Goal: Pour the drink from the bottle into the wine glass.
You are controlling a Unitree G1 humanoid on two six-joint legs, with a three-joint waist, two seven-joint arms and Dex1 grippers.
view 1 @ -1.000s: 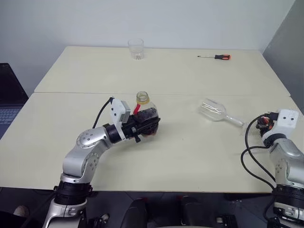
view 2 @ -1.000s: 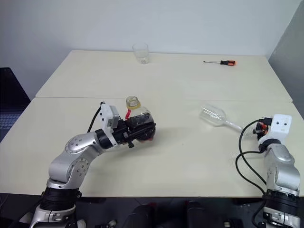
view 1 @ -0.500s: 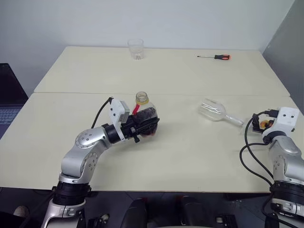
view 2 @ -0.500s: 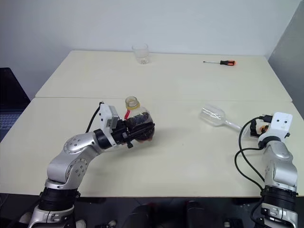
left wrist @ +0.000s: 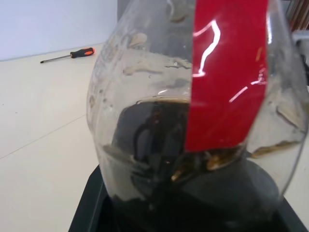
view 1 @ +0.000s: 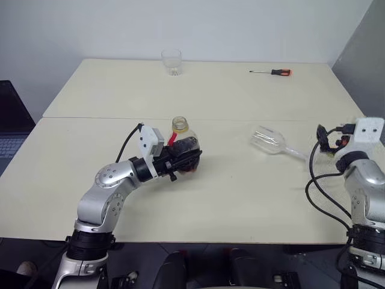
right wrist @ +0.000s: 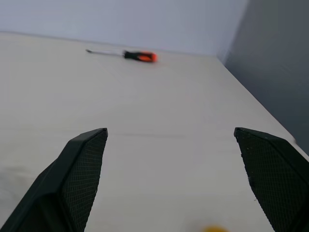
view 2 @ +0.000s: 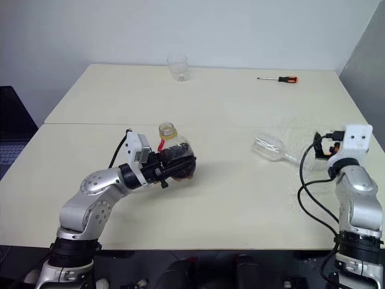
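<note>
The bottle, squat and clear with a red label strip and an open yellowish neck, is held roughly upright above the table's middle. My left gripper is shut on its body from the left. The dark drink fills the lower part of the bottle. The wine glass lies on its side to the right, with its stem pointing toward my right arm. My right gripper is open and empty, held above the table's right edge, its fingers spread wide just right of the glass's foot.
A short clear tumbler stands at the far edge of the table. An orange-handled screwdriver lies at the far right. A dark laptop sits beyond the table's left edge. A grey wall closes the right side.
My right gripper has opened wide and risen, drifting a little inward from the table's right edge. The left gripper, the bottle and the wine glass have kept still.
</note>
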